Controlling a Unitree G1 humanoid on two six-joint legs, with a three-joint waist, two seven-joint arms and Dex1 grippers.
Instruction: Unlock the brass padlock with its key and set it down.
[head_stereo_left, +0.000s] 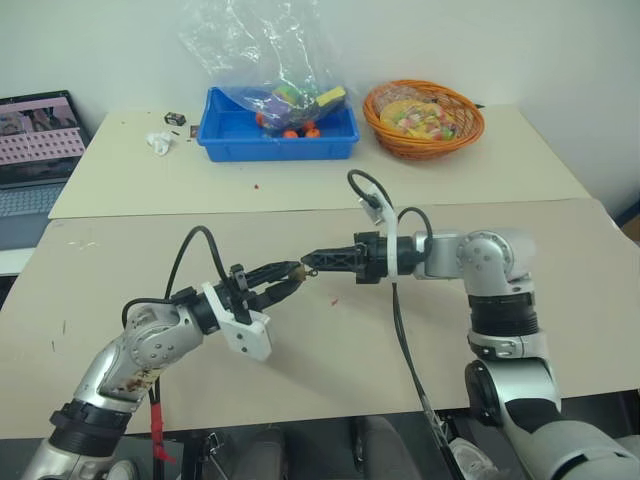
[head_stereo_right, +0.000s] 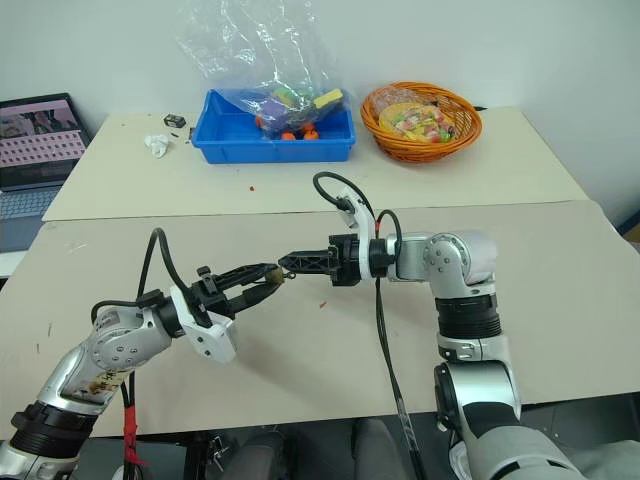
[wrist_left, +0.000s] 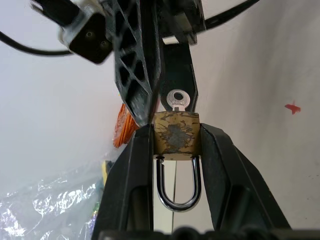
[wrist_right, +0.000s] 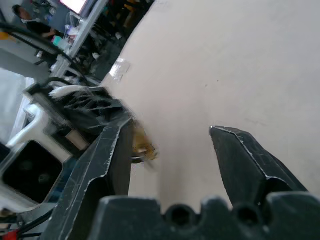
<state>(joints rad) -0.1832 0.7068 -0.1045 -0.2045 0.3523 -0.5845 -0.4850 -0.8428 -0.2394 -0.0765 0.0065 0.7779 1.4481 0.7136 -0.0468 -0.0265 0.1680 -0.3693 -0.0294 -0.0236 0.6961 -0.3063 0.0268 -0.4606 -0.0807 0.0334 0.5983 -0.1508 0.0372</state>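
My left gripper (head_stereo_left: 292, 276) is shut on the brass padlock (wrist_left: 176, 138), which is pinched by its sides above the middle of the near table. The silver shackle (wrist_left: 178, 187) loops back between the left fingers, and both its legs reach the body. The key (wrist_left: 176, 100) sticks out of the padlock's far end, showing its small ringed head. My right gripper (wrist_right: 170, 127) comes in level from the right and stands open. Its fingertips (head_stereo_left: 310, 260) are just at the key end of the padlock (head_stereo_left: 296, 269). In the right wrist view the padlock (wrist_right: 143, 148) lies beside one finger, not between the two.
On the far table stand a blue bin (head_stereo_left: 225, 140) holding a plastic bag of items, an orange basket (head_stereo_left: 378, 125) of sweets, a white crumpled scrap (head_stereo_left: 158, 143) and a small black object (head_stereo_left: 176, 119). A laptop (head_stereo_left: 35, 140) sits at the far left. Black cables arc over both wrists.
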